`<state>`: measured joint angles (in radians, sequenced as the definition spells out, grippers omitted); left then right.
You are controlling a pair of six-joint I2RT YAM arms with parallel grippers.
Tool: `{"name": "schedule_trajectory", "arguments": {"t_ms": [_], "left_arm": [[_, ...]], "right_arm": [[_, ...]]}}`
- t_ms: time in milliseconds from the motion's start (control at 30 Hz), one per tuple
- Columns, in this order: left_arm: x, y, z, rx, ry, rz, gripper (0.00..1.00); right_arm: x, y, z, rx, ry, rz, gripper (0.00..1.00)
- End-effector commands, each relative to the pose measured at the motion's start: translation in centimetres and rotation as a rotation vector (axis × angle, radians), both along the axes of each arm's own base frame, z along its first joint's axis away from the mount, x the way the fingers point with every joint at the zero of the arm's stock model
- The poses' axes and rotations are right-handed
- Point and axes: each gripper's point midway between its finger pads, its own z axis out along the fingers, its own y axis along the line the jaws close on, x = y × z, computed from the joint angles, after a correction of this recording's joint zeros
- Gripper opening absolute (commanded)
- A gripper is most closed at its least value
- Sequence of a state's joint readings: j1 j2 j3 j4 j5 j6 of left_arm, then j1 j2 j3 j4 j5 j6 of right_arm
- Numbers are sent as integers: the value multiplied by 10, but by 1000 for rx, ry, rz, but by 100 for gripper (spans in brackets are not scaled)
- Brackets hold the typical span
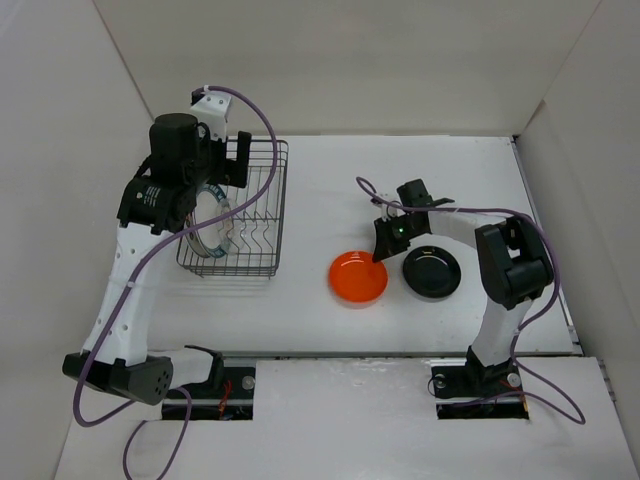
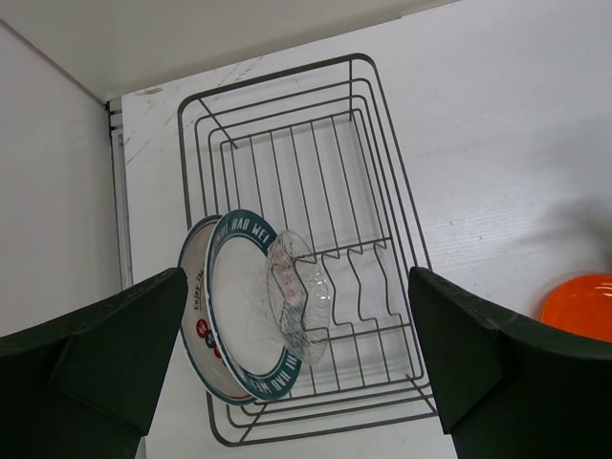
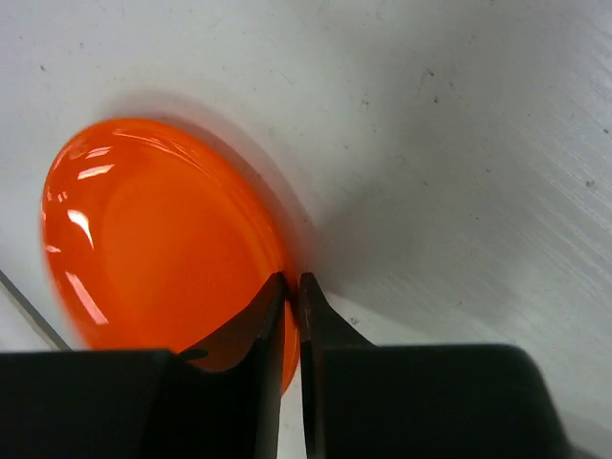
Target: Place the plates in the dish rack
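The dish rack (image 1: 268,212) is a black wire basket at the left; in the left wrist view (image 2: 382,220) it lies below my open left gripper (image 2: 296,277). Three plates stand on edge at its near end: white with red characters (image 2: 194,320), green-rimmed (image 2: 239,316) and clear (image 2: 301,296). In the top view the left gripper (image 1: 225,158) hovers over the rack's far end. The orange plate (image 1: 358,277) lies mid-table. My right gripper (image 3: 293,279) is shut on the right rim of the orange plate (image 3: 163,239). The black plate (image 1: 431,270) lies right of it.
White walls enclose the table on the left, back and right. The right arm's upper link (image 1: 512,262) stands just right of the black plate. Purple cables trail from both arms. The orange plate also shows at the right edge of the left wrist view (image 2: 579,306).
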<state>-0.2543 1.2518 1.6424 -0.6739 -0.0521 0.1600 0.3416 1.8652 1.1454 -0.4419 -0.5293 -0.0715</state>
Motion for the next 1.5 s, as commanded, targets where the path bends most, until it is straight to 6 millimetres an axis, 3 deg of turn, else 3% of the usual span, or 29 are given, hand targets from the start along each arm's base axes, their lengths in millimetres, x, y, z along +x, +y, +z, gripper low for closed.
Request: {"name": "schedule_trajectory", "arguments": {"t_ms": [0,67,300,533,633,800,933,1100,1233,1333,1467], "left_arm": [[-1,-3,21,-5,-62,-24,100],[0,-1,21,-2,-62,-16,100],[0,-2,13,3,-45,-16,100],[6,-10,11,-26,-40,-38,100],[6,-16,13,-48,-44,-63,100],[4,-39,16,-101,-55,-188,100],[7,-64,13,-159,-41,-306,100],[11,-103,-6,-217,9,-521,100],[19,-129,-22,-252,76,-619,100],[17,-141,-31,-277,115,-678,100],[13,-163,-40,-326,170,-774,100]], "right_arm": [[-1,-10,-8,-57,-6,-14,10],[-1,-11,-9,-63,-4,-25,0],[7,-11,-5,-70,-18,-61,0],[41,4,57,111,-172,-214,0],[63,-7,79,195,-179,-379,0],[74,-13,95,250,-180,-488,0],[81,-12,129,320,-252,-535,0],[68,5,212,544,-451,-463,0],[52,11,259,613,-549,-393,0],[40,15,284,637,-614,-361,0],[37,18,297,637,-662,-352,0]]}}
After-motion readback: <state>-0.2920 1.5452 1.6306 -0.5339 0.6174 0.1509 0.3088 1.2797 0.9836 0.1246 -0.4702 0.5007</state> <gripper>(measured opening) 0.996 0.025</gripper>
